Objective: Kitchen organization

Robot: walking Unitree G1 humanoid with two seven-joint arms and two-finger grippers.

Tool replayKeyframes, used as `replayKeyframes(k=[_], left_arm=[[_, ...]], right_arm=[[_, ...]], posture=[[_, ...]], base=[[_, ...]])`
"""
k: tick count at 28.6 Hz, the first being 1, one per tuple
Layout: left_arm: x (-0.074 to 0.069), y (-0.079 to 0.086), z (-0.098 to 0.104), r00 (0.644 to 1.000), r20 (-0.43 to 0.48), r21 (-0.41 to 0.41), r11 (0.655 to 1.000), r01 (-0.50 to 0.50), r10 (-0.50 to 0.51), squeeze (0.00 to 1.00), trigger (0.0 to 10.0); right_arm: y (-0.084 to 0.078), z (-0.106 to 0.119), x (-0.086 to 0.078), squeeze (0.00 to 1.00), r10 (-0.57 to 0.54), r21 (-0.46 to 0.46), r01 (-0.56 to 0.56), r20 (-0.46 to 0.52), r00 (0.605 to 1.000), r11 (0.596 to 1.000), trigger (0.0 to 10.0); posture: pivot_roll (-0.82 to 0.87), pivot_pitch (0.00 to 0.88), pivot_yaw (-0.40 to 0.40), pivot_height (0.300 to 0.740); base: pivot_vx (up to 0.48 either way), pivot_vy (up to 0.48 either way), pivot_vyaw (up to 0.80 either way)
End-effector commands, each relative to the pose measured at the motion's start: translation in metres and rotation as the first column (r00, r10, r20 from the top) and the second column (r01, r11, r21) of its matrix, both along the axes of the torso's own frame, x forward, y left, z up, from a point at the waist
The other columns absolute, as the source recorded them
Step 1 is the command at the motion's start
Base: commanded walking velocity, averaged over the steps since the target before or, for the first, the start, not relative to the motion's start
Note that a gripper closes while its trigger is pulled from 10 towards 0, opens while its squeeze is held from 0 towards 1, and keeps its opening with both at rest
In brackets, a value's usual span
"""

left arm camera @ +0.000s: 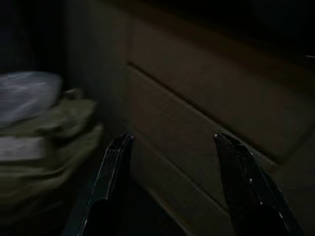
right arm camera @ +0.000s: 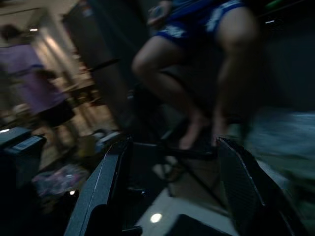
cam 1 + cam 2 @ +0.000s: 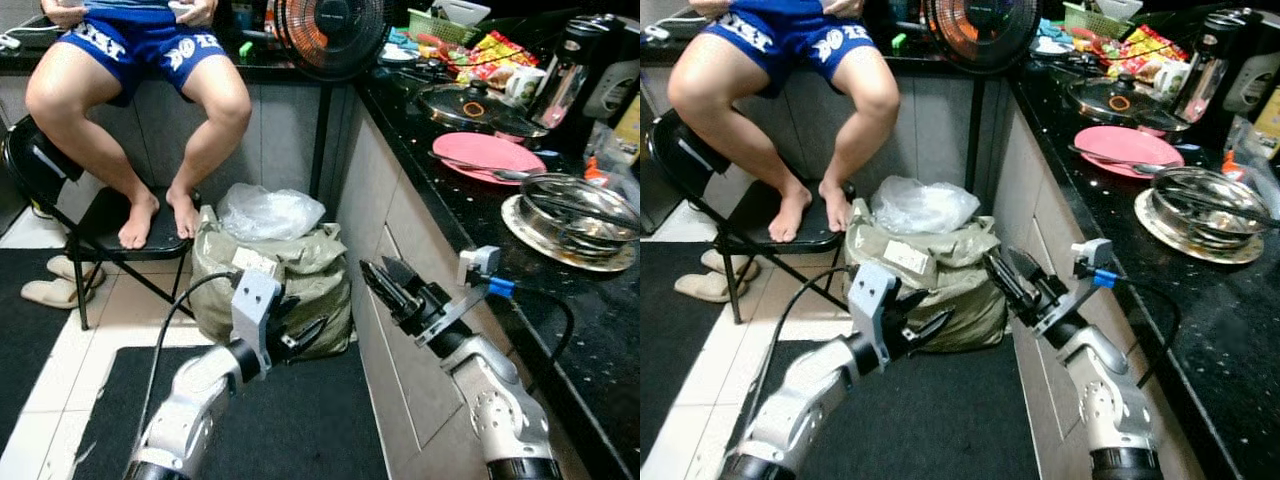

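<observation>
Left gripper [image 3: 305, 335]: jaws spread, empty, held low beside the olive sack [image 3: 300, 270] on the floor. Right gripper [image 3: 385, 280]: jaws spread, empty, held just beside the cabinet front under the black table [image 3: 470, 215]. On the table: pink plate [image 3: 488, 155], glass-lidded pan [image 3: 478, 106], steel bowl [image 3: 578, 205]. A person [image 3: 140, 80] sits barefoot on the counter, feet on a folding chair [image 3: 100, 230].
</observation>
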State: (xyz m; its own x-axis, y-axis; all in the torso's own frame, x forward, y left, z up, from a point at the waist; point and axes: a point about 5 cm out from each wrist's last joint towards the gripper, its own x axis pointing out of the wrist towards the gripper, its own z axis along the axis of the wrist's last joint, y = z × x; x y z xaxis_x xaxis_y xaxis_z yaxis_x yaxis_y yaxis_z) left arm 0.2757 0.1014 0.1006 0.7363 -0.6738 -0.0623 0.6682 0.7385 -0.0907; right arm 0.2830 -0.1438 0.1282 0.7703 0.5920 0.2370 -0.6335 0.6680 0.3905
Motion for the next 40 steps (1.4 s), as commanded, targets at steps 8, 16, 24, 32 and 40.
replayKeyframes(k=[8,16,24,32,40], left_arm=[[-0.0012,-0.0017,-0.0033,1.000,-0.008,0.010,1.000,0.006,-0.006,0.00,10.0],[-0.0011,-0.0021,-0.0027,1.000,-0.005,0.007,1.000,0.006,-0.006,0.00,10.0],[-0.0017,-0.0025,-0.0028,1.000,-0.004,0.005,1.000,0.007,-0.007,0.00,10.0],[-0.0020,-0.0022,-0.0027,1.000,-0.003,0.005,1.000,0.008,-0.008,0.00,10.0],[-0.0023,-0.0022,-0.0027,1.000,-0.002,0.005,1.000,0.009,-0.009,0.00,10.0]], right_arm=[[-0.0054,0.0004,0.0027,0.00,-0.031,-0.002,0.031,-0.015,0.999,1.000,10.0],[-0.0063,0.0004,0.0031,0.00,-0.039,-0.006,0.039,-0.019,0.999,0.999,10.0],[-0.0067,-0.0014,0.0057,0.00,-0.056,-0.024,0.055,-0.040,0.998,0.998,10.0],[-0.0067,-0.0020,0.0061,0.00,-0.060,-0.022,0.059,-0.050,0.997,0.998,10.0],[-0.0056,-0.0040,0.0070,0.00,-0.055,-0.033,0.053,-0.067,0.996,0.998,10.0]], posture=[[0.12,0.000,-0.104,0.740],[0.12,0.000,-0.106,0.740],[0.12,0.000,-0.108,0.740],[0.12,0.001,-0.109,0.740],[0.12,0.000,-0.108,0.740]], base=[[0.285,0.000,0.00],[0.285,0.000,0.00],[0.285,0.000,0.00],[0.287,0.000,0.00],[0.290,0.000,0.00]])
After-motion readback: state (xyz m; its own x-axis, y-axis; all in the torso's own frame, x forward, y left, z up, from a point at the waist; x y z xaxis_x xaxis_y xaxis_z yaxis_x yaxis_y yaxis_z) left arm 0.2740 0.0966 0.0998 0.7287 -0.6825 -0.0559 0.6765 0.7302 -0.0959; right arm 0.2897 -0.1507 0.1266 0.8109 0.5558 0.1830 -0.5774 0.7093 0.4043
